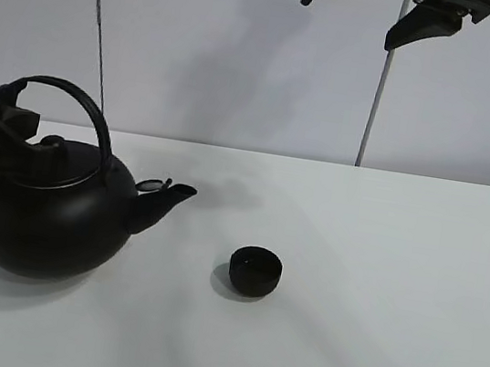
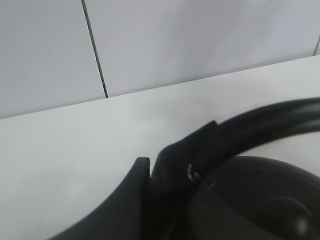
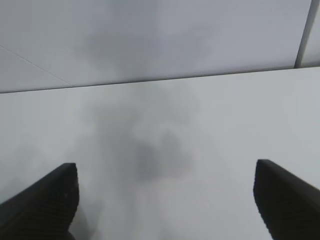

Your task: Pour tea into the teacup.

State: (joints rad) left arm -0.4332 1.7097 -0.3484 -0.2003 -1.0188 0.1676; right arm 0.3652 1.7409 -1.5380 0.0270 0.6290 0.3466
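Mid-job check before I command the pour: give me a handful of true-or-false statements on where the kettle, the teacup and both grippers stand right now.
1. The kettle is held above the table with its spout aimed toward the teacup. True.
2. The teacup lies tipped on its side. False: it stands upright, mouth up.
3. The left gripper is shut on the kettle's handle. True.
4. The right gripper is shut on the teacup. False: its jaws stand wide open over bare table, holding nothing.
5. The spout touches the teacup. False: a gap of bare table lies between them.
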